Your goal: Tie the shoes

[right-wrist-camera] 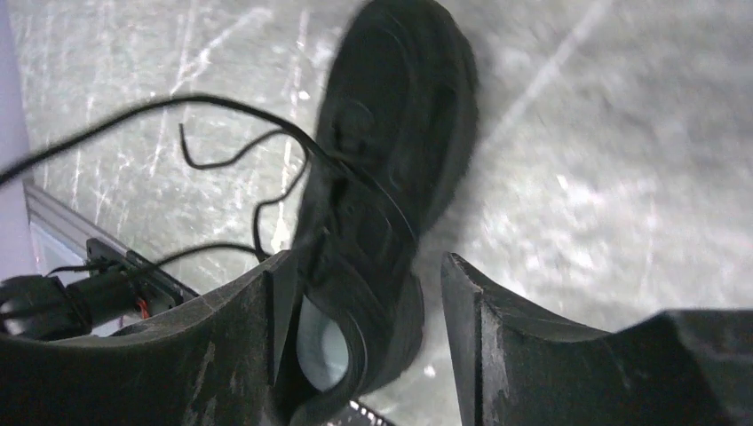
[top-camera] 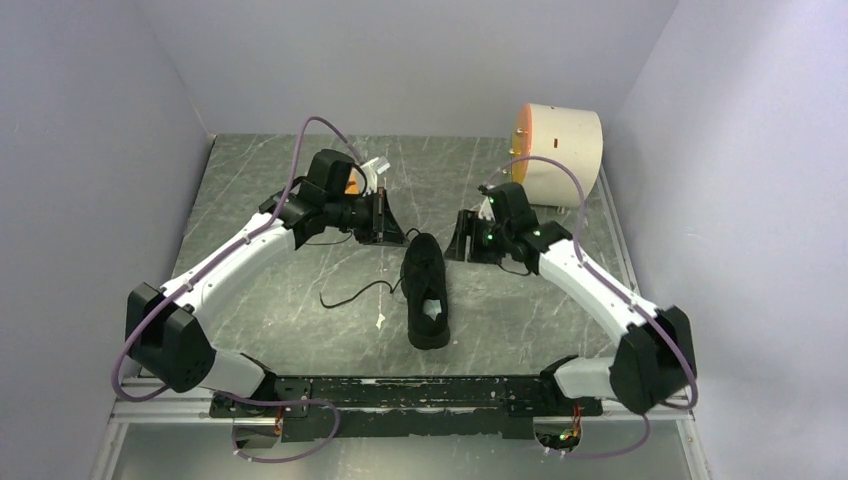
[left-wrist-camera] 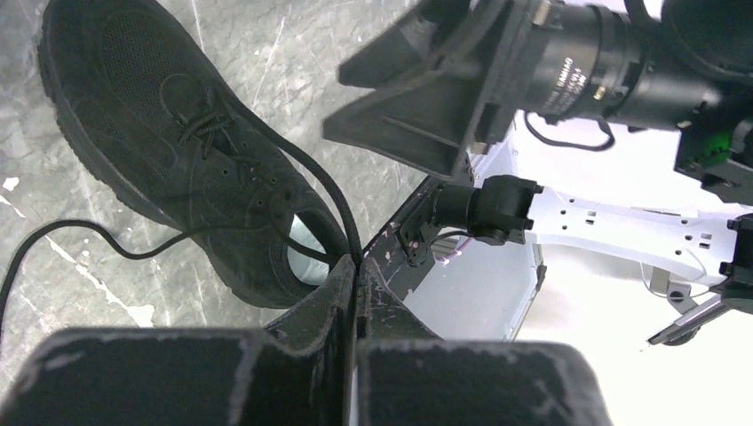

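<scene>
The black sneaker [top-camera: 426, 290] lies mid-table, toe pointing away from the arm bases, with a pale insole patch showing at its opening. My left gripper [top-camera: 392, 228] hovers just left of the toe. In the left wrist view it [left-wrist-camera: 357, 263] is shut on a thin black lace [left-wrist-camera: 320, 186] that runs up from the shoe [left-wrist-camera: 169, 133]. The other lace [top-camera: 352, 294] trails loose on the table to the shoe's left. My right gripper [top-camera: 462, 240] is just right of the toe. In the right wrist view it [right-wrist-camera: 364, 288] is open and empty above the shoe [right-wrist-camera: 391, 133].
A cream cylinder [top-camera: 562, 140] with an orange face lies at the back right. A small white scrap [top-camera: 380, 321] lies left of the heel. Grey walls close in on the left, right and back. A black rail [top-camera: 420, 392] runs along the near edge.
</scene>
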`<action>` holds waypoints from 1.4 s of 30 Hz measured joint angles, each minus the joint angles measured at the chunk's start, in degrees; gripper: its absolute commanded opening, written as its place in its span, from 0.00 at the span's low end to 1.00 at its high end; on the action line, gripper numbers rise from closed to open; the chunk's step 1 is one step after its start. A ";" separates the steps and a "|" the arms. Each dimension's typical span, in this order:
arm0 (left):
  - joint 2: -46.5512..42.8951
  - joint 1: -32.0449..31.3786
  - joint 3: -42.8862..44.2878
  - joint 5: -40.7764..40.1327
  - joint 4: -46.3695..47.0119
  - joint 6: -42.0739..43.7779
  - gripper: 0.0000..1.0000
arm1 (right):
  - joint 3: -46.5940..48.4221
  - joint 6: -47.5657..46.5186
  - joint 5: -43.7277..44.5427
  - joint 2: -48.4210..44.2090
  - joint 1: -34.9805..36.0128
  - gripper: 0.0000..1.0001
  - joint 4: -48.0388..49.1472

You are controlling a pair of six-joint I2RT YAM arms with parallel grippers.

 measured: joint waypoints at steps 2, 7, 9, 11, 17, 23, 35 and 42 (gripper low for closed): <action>0.22 0.00 0.35 0.13 0.00 0.22 0.05 | 1.66 -2.10 -2.51 3.52 -0.13 0.63 3.61; 1.11 0.00 1.62 0.48 -0.42 0.68 0.05 | -3.13 -7.78 -8.48 5.75 0.02 0.60 16.90; 1.40 0.00 2.16 0.55 -0.66 0.96 0.05 | -5.25 -9.66 -10.21 6.19 0.07 0.59 21.22; 1.62 0.00 2.78 0.55 -1.09 1.11 0.05 | -6.08 -11.04 -11.45 7.48 0.11 0.56 25.09; 1.75 0.00 3.78 0.59 -1.97 1.33 0.08 | -6.03 -12.70 -14.34 12.92 0.48 0.48 33.51; 1.90 0.00 3.96 0.48 -2.47 1.62 0.37 | -4.24 -12.55 -13.90 17.44 0.81 0.00 34.99; 3.13 -0.11 6.16 -18.56 -17.94 10.82 0.98 | 3.32 -10.03 6.58 5.31 0.52 0.00 8.52; 12.59 -2.05 4.59 -36.06 -26.45 14.73 0.98 | 4.09 -10.05 13.94 2.84 -2.08 0.00 -2.58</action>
